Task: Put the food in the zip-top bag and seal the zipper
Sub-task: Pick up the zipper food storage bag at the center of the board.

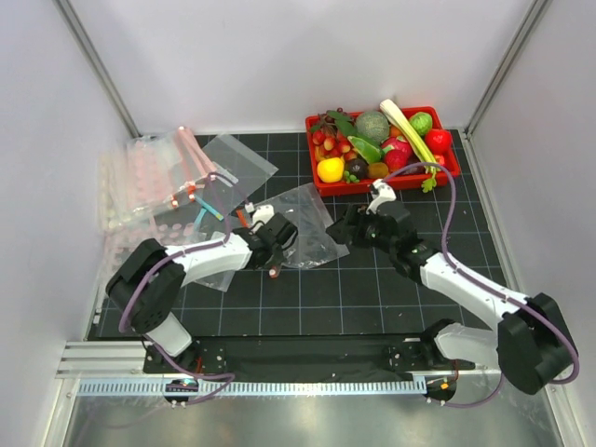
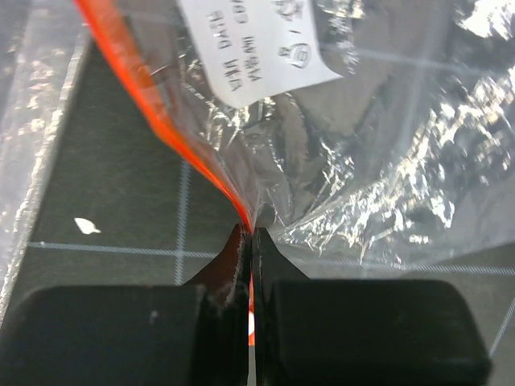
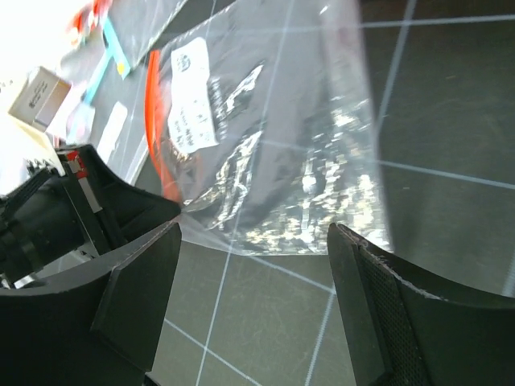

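Observation:
The clear zip-top bag (image 1: 312,223) lies crumpled on the black mat between my two grippers. My left gripper (image 1: 277,244) is shut on its red-orange zipper (image 2: 161,112); in the left wrist view the strip runs into the closed jaws (image 2: 251,235). My right gripper (image 1: 352,228) is open and empty just right of the bag; the right wrist view shows the bag (image 3: 298,161) and its zipper (image 3: 153,121) ahead of the open gripper (image 3: 256,241). The food sits in the red tray (image 1: 447,170): a yellow fruit (image 1: 330,169), a red wedge (image 1: 397,155), a dark-orange piece (image 1: 377,170).
A pile of clear bags with pink strips (image 1: 154,182) lies at the left, another flat clear bag (image 1: 240,160) behind. The tray also holds a celery stalk (image 1: 410,130) and other toy produce. White walls close in the back and sides.

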{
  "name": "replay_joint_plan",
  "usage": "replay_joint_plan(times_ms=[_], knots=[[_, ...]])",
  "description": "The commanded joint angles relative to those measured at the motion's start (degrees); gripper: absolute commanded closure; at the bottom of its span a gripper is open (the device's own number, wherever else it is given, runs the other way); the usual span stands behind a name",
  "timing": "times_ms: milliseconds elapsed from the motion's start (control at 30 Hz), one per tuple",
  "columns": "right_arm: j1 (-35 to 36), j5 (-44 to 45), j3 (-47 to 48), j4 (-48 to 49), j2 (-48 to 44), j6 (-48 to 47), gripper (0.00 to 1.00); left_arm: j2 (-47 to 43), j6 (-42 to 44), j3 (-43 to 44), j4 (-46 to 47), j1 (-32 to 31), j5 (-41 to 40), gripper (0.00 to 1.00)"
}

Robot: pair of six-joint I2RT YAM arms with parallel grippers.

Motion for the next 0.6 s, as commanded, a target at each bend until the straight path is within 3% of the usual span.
replay_joint_plan(times_ms=[0,367,567], knots=[[2.2,-0.3,3.1,3.6,3.1,-2.5,0.20,-0.7,5.2,4.8,2.6,-1.0,-0.4,1.00],[3.4,-1.9,4.1,7.2,12.0,-1.0,0.24,-8.8,10.0,0.7,6.9,-2.0,1.1,1.00],[4.1,-13.5,2.7,20.9,18.9,1.9,0.27,-9.0,10.6,0.7,7.3,-2.0,1.3,1.00]])
